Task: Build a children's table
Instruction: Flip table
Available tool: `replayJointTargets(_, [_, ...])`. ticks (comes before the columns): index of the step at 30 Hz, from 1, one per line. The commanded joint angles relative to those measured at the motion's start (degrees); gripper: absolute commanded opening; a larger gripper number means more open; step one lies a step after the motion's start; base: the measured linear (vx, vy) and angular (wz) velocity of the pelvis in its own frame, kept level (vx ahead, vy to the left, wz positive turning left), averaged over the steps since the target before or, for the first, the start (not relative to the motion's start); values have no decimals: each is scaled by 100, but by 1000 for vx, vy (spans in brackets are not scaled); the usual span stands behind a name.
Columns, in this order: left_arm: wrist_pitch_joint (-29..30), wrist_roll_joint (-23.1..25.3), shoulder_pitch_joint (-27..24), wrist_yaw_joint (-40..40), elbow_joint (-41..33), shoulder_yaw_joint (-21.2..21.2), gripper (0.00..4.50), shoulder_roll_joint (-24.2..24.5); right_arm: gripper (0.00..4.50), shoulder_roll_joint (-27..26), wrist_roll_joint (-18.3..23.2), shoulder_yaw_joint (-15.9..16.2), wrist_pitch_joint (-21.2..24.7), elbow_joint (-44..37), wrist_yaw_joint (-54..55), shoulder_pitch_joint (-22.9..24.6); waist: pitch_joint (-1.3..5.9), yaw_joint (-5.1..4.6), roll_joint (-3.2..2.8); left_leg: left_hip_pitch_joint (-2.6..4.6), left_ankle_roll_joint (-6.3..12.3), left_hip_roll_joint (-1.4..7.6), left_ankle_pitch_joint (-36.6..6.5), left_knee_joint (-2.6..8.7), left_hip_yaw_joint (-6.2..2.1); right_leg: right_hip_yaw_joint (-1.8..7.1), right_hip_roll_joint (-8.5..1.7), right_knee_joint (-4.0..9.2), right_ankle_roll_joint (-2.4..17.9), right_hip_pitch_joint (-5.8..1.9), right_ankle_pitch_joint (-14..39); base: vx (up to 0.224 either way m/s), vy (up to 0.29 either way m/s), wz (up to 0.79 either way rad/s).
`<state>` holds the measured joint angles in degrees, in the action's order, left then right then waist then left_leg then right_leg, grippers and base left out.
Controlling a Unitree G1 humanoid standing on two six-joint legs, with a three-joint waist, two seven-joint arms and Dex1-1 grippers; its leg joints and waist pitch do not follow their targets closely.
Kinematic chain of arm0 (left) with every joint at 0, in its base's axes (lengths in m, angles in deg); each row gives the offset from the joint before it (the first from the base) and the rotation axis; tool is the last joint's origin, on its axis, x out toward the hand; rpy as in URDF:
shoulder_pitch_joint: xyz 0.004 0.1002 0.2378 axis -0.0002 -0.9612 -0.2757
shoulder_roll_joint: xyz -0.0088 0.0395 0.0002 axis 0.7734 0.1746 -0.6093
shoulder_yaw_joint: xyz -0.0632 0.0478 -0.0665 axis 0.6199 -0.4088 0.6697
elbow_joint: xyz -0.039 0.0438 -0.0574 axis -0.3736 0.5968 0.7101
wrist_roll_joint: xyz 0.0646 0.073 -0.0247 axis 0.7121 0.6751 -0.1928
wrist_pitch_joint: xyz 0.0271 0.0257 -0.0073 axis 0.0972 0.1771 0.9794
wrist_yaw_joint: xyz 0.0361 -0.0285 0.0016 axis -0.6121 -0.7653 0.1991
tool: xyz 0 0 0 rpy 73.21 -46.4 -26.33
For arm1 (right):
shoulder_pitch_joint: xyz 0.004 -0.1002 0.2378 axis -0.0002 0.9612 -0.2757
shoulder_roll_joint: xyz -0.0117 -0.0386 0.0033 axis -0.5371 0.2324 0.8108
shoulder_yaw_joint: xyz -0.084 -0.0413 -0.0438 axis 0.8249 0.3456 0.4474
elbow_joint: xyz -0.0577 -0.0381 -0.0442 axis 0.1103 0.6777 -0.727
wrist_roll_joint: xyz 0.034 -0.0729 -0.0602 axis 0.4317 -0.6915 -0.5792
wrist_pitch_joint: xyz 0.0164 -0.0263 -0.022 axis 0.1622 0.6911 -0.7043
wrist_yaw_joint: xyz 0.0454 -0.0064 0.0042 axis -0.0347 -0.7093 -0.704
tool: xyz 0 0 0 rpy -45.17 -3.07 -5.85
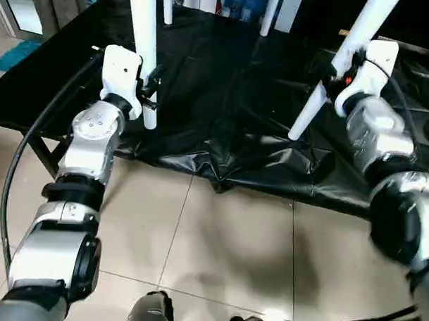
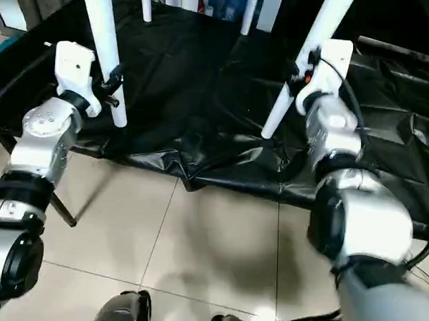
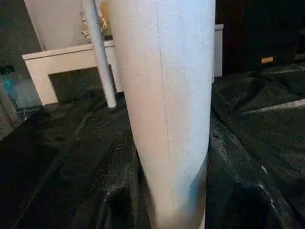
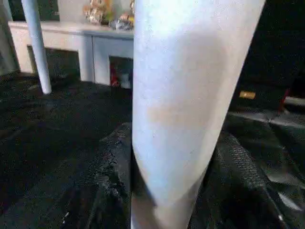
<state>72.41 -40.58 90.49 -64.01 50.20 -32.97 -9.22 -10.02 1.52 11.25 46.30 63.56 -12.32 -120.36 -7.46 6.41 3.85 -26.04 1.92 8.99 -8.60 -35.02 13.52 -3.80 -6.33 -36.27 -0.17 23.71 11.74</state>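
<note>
While both arms reach over the black-draped counter [image 1: 223, 125], each grips a white table leg.
Left fingers [image 1: 151, 86] clamp the upright left leg [image 1: 143, 31]; right fingers [image 1: 344, 72] clamp the tilted right leg [image 1: 360, 35].

Children's table [image 1: 145, 38] standing on black cloth, four white legs

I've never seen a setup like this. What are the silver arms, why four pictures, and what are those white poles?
You are looking through a humanoid robot's cameras. Two pictures come from its head, looking down over its silver forearms; the other two come from cameras on each wrist, so close that a pole looms huge. The white poles are legs of a small children's table. The left tool grips one leg that stands nearly upright; the right tool grips another leg, which is tilted. Behind them is a work table under a black cover, with two more legs standing farther back.
</note>
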Motion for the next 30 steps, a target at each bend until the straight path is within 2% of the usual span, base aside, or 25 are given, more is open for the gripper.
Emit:
replayJointTargets(1, [-90, 508, 151, -122, 48, -590, 161, -99, 160, -86, -104, 177, -163, -216, -45, 74, 606, -64, -204, 498, -270, 448, -1036, 484, -259, 204, -296, 191, 1539, -168, -872, 0, 0, 0])
replayJointTargets(2, [-100, 517, 185, -117, 81, -591, 161, -88, 159, -92, -114, 196, -178, -270, -49, 114, 609, -57, -220, 494, -286, 448, -1051, 487, -265, 202, -297, 191, 1537, -175, -859, 0, 0, 0])
replayJointTargets(5, [-143, 540, 272, -96, 190, -584, 161, -49, 159, -66, -158, 248, -234, -417, 39, 175, 625, -57, -207, 503, -332, 445, -1055, 486, -263, 197, -295, 183, 1538, -174, -915, 0, 0, 0])
replayJointTargets(9, [-248, 582, 375, -56, 393, -570, 161, 17, 159, -18, -102, 198, -138, -708, 299, 256, 635, -41, -192, 496, -227, 439, -890, 465, -254, 206, -307, 185, 1553, -184, -1016, 0, 0, 0])
replayJointTargets(10, [-288, 593, 407, -56, 475, -560, 161, 40, 159, -20, -65, 157, -67, -873, 436, 300, 662, -42, -177, 501, -186, 433, -768, 450, -251, 203, -302, 166, 1563, -192, -1112, 0, 0, 0])
replayJointTargets(12, [-330, 614, 440, -53, 572, -553, 161, 71, 159, -36, -51, 130, 45, -1201, 615, 399, 660, -32, -183, 499, -133, 433, -632, 446, -256, 199, -293, 160, 1545, -194, -1213, 0, 0, 0])
replayJointTargets(13, [-385, 632, 479, -38, 704, -575, 161, 90, 159, -106, -61, 147, 183, -1659, 801, 593, 686, -38, -147, 501, -34, 426, -461, 419, -242, 201, -285, 156, 1547, -206, -1354, 0, 0, 0])
replayJointTargets(16, [-415, 647, 499, -21, 769, -597, 161, 91, 159, -184, -99, 146, 359, -2126, 1052, 811, 692, -37, -154, 490, 28, 425, -357, 411, -245, 200, -296, 145, 1550, -209, -1352, 0, 0, 0])
replayJointTargets(17, [-425, 649, 516, -10, 794, -603, 161, 81, 159, -249, -111, 139, 515, -2489, 1197, 975, 670, -22, -161, 499, 35, 432, -338, 420, -246, 204, -284, 166, 1514, -198, -1326, 0, 0, 0])
replayJointTargets(18, [-425, 649, 516, -10, 794, -603, 161, 81, 159, -249, -111, 139, 515, -2489, 1197, 975, 697, -32, -153, 502, 19, 429, -328, 419, -252, 195, -291, 140, 1498, -202, -1337, 0, 0, 0])
replayJointTargets(19, [-449, 647, 552, 5, 843, -611, 161, 65, 159, -337, -106, 139, 710, -2983, 1338, 1196, 695, -24, -156, 513, 18, 426, -328, 421, -244, 194, -284, 149, 1494, -195, -1301, 0, 0, 0])
replayJointTargets(20, [-471, 646, 583, 16, 887, -616, 161, 54, 159, -375, -112, 167, 731, -3194, 1342, 1290, 709, -28, -184, 515, 14, 423, -354, 419, -243, 201, -280, 161, 1473, -199, -1265, 0, 0, 0])
replayJointTargets(22, [-512, 646, 637, 33, 965, -626, 161, 37, 159, -422, -100, 201, 801, -3492, 1342, 1415, 726, -29, -176, 523, -80, 426, -438, 430, -248, 194, -292, 163, 1430, -203, -1209, 0, 0, 0])
replayJointTargets(26, [-577, 643, 696, 47, 1056, -637, 161, 17, 159, -472, -46, 204, 1098, -3985, 1438, 1602, 734, -39, -167, 511, -139, 417, -453, 429, -249, 193, -291, 160, 1430, -209, -1193, 0, 0, 0])
replayJointTargets(27, [-597, 637, 707, 53, 1076, -641, 161, 12, 159, -489, -30, 221, 1256, -4251, 1483, 1711, 740, -44, -151, 508, -141, 413, -446, 426, -249, 196, -292, 166, 1425, -220, -1200, 0, 0, 0])
replayJointTargets(28, [-631, 616, 717, 52, 1112, -640, 161, 7, 159, -563, -9, 281, 1715, -4988, 1581, 2091, 762, -33, -144, 514, -100, 417, -354, 412, -252, 200, -293, 160, 1417, -234, -1275, 0, 0, 0])
replayJointTargets(30, [-641, 609, 717, 50, 1124, -638, 161, 5, 159, -590, -6, 303, 1861, -5215, 1603, 2229, 772, -6, -144, 527, -3, 417, -132, 389, -255, 196, -289, 135, 1390, -225, -1509, 0, 0, 0])
